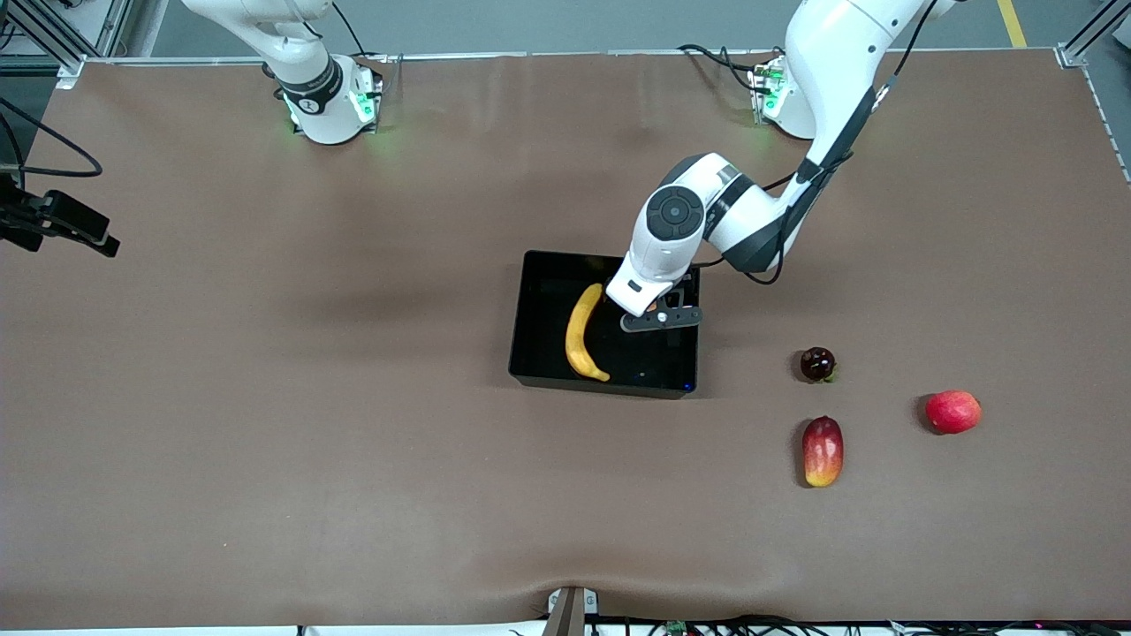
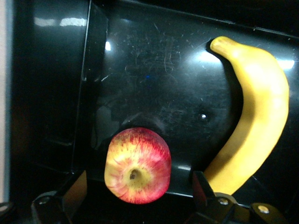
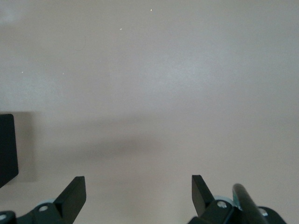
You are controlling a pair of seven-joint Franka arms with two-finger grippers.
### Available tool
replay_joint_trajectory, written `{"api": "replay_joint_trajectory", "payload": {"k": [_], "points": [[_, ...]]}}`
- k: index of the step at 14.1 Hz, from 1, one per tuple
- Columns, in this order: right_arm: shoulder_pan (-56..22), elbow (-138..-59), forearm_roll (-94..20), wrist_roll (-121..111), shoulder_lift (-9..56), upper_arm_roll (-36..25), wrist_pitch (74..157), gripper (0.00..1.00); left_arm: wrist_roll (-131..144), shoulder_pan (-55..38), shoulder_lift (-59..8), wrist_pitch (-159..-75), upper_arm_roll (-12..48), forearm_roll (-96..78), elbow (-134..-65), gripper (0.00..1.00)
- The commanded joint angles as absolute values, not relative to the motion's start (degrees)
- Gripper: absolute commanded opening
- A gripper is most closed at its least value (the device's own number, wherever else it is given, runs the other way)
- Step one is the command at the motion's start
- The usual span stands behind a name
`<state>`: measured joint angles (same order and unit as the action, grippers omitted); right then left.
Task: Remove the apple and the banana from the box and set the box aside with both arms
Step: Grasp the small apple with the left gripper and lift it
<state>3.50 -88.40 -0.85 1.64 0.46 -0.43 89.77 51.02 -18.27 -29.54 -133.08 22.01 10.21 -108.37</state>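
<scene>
The black box (image 1: 539,318) stands mid-table. The yellow banana (image 1: 581,334) lies inside it. My left gripper (image 1: 658,316) is low over the box, at its end toward the left arm, and hides the apple in the front view. In the left wrist view the red apple with yellow patches (image 2: 138,171) rests on the box's glossy floor (image 2: 154,70) between the open fingers of the left gripper (image 2: 138,183). There is a gap on each side of the apple. The banana (image 2: 254,116) lies beside it. My right gripper (image 3: 138,184) is open and empty over bare table, at the left edge of the front view.
Three other fruits lie toward the left arm's end of the table: a dark round one (image 1: 817,364), a red-yellow elongated one (image 1: 823,451) and a red one (image 1: 952,412). My right gripper hangs at the right arm's end. A black object (image 3: 7,149) shows in the right wrist view.
</scene>
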Motion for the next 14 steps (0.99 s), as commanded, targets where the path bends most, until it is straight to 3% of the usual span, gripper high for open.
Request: {"api": "replay_joint_trajectory", "payload": {"k": [1,5,6,7,9,10,14], "points": [[4.7,-87.9,-1.3,1.2,0.6,0.4,89.6,1.0,53.2,-18.8,-31.7,-135.9,21.5,11.7,-107.8,1.0],[4.7,-87.9,-1.3,1.2,0.6,0.4,89.6,1.0,53.9,-18.9,-33.0,-136.3,21.4,13.3,-108.0,1.0],[4.7,-88.0,-1.3,1.2,0.6,0.4,89.6,1.0,53.9,-18.9,-33.0,-136.2,21.4,13.8,-108.3,0.92],[4.7,-88.0,-1.3,1.2,0.6,0.4,89.6,1.0,53.9,-18.9,-33.1,-136.1,21.5,13.8,-108.3,0.77],[4.7,-88.0,-1.3,1.2,0.6,0.4,89.6,1.0,55.4,-18.9,-32.7,-135.3,21.6,13.9,-108.2,0.18],[4.7,-88.0,-1.3,1.2,0.6,0.4,89.6,1.0,56.2,-18.8,-32.2,-134.2,21.7,13.9,-107.8,0.0],[4.7,-88.0,-1.3,1.2,0.9,0.4,89.6,1.0,56.0,-17.8,-26.7,-131.8,21.9,13.9,-107.0,0.0]]}}
